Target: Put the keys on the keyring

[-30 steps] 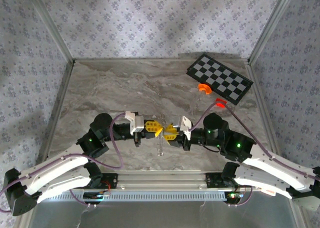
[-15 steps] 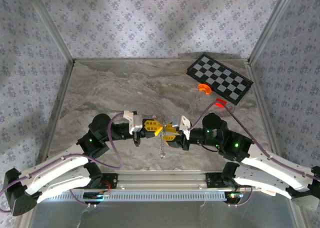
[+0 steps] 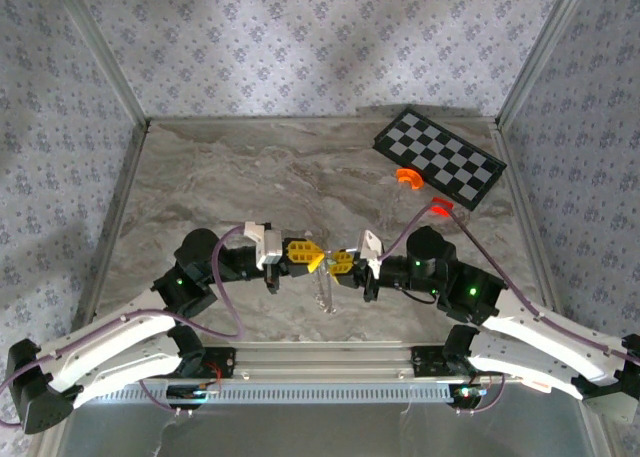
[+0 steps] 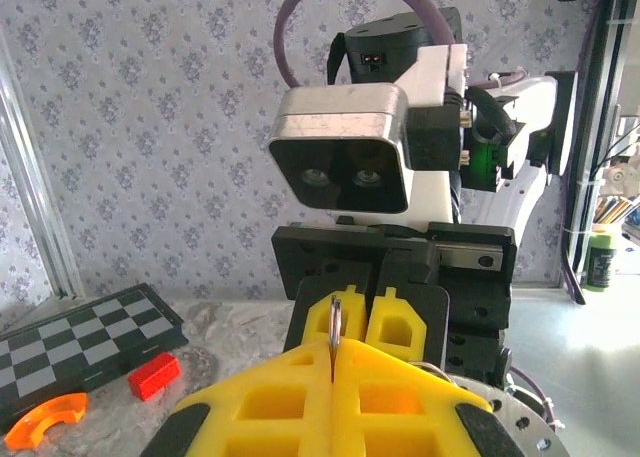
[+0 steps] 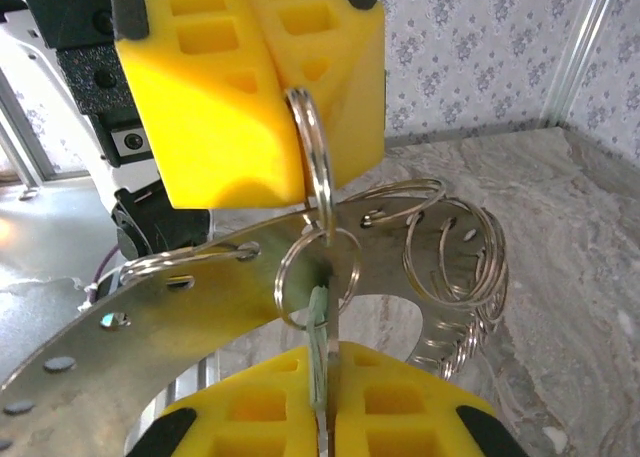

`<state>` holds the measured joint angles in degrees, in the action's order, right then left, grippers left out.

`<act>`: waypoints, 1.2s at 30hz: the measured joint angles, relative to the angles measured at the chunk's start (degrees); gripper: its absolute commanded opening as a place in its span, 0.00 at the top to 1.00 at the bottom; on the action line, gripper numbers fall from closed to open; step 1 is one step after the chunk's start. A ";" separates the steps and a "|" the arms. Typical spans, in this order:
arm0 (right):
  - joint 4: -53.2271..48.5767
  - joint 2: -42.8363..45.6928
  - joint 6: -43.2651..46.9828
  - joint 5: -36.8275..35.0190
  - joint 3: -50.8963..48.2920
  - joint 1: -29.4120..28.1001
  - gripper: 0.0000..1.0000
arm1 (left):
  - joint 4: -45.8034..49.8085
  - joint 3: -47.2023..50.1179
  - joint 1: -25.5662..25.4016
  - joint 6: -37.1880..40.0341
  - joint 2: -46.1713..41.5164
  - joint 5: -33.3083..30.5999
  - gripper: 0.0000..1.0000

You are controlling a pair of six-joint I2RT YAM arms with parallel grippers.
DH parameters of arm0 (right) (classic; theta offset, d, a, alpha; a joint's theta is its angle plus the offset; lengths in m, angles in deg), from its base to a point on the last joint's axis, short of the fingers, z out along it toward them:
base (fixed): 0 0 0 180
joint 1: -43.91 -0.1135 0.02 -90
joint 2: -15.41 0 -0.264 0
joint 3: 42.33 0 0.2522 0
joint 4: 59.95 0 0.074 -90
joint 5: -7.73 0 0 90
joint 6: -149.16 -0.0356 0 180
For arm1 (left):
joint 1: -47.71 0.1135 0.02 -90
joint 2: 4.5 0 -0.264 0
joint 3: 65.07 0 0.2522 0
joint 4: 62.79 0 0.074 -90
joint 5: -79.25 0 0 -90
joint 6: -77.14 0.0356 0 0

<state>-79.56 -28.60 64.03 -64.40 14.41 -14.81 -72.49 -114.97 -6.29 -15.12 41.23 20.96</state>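
Over the table's near middle my two grippers meet tip to tip. My left gripper (image 3: 311, 259) (image 4: 332, 349) is shut on the keyring (image 4: 336, 319) (image 5: 320, 167), a thin silvery wire ring that stands edge-on out of its yellow fingertips. A smaller ring (image 5: 318, 277) hangs linked through it. My right gripper (image 3: 339, 265) (image 5: 326, 362) is shut on a flat silvery key (image 5: 328, 322), seen edge-on, with a pale green strip beside it. The key's top reaches into the smaller ring. A curved metal strip (image 5: 200, 297) with several more wire rings (image 5: 455, 267) dangles beneath (image 3: 327, 295).
A black-and-white checkerboard (image 3: 440, 157) (image 4: 80, 327) lies at the back right. Beside it are an orange curved plastic piece (image 3: 407, 177) (image 4: 45, 420) and a small red block (image 3: 441, 206) (image 4: 153, 375). Metal frame posts and patterned walls enclose the marble table (image 3: 250, 177).
My right gripper has gone from partly open to shut on the key. The dangling strip and rings have swung slightly right. The left gripper has kept its hold.
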 measured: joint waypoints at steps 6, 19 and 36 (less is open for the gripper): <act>-0.39 1.29 0.48 -0.04 0.00 0.11 1.00 | 0.11 0.00 0.15 0.04 -0.04 0.00 1.00; -4.68 2.32 2.64 -3.56 1.29 0.09 1.00 | 4.35 0.00 0.37 0.26 -0.33 -0.02 1.00; -9.11 0.87 7.02 -10.67 3.89 -3.37 1.00 | 14.25 -2.45 0.37 2.64 0.09 -1.29 1.00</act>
<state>-88.67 -27.73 71.04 -75.06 18.30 -18.18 -58.24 -117.42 -5.92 -12.48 41.32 19.67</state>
